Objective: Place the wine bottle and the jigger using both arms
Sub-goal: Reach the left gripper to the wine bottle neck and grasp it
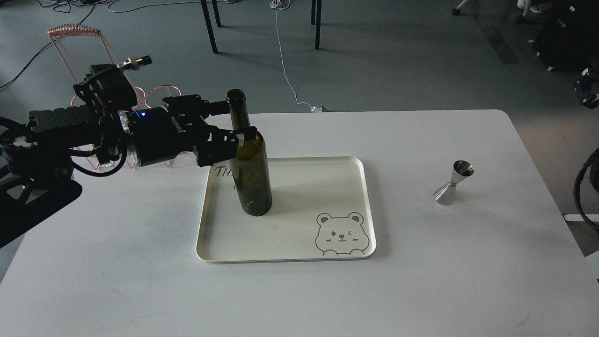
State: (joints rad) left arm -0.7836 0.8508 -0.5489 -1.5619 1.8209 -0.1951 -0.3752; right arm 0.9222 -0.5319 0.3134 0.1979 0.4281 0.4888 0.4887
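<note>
The wine bottle (252, 178) stands upright on the left part of a cream tray (304, 187) with a bear drawing. My left gripper (237, 120) comes in from the left at the bottle's neck and shoulder. It is open, with one finger behind the neck and the other finger (234, 139) in front of the shoulder. The jigger (453, 183) stands upright on the white table (421, 281), right of the tray, with nothing near it. Only a dark piece of my right arm (587, 89) shows at the right edge, and its fingers cannot be told apart.
A copper wire rack (75, 32) stands at the table's back left corner, behind my left arm. A black cable loop (582, 187) hangs at the right edge. Chair legs and cables are on the floor beyond the table.
</note>
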